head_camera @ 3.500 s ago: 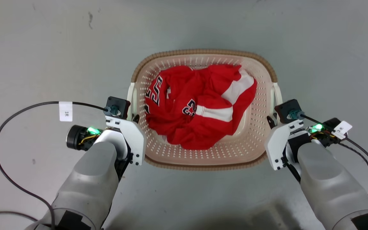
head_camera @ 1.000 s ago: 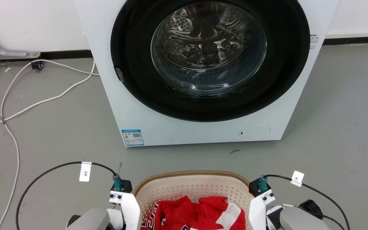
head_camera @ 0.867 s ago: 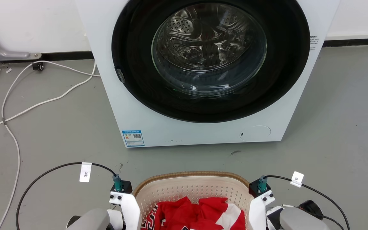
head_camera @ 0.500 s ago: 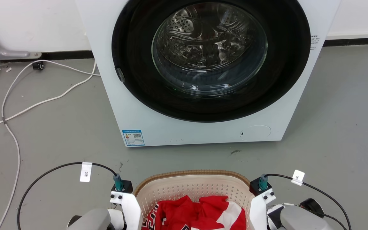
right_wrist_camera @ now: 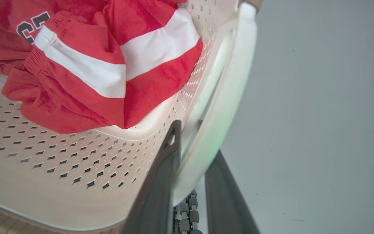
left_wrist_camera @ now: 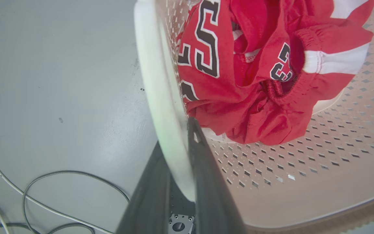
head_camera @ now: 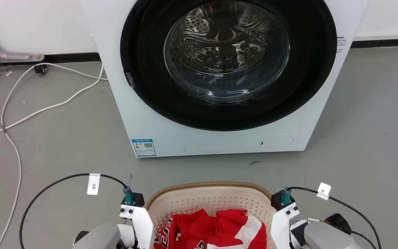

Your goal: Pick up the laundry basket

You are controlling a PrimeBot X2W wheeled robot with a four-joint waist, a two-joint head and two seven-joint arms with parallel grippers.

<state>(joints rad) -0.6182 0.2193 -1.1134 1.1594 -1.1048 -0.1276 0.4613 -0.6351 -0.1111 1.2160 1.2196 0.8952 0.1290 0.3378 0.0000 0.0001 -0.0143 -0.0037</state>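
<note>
Head camera looks down on washing machine point(head_camera: 143, 117); wrist cameras, close in, share the laundry basket point(left_wrist_camera: 304, 169).

— What's it built like?
— Pale grey forearms point(head_camera: 98, 237), white brackets point(head_camera: 140, 221) with black screws, and teal plugs point(head_camera: 127, 195) feeding black cables point(head_camera: 54, 181) (each bearing a white tag point(head_camera: 93, 184)).
— And the left gripper point(left_wrist_camera: 174, 133)?
— Two long dark fingers point(left_wrist_camera: 206, 182).

Laundry corner, more test lab than home. Front-load washing machine point(head_camera: 226, 69) on bare grey floor point(head_camera: 64, 145); loose white cable point(head_camera: 47, 109) trails past a plain white wall point(head_camera: 29, 24).
</note>
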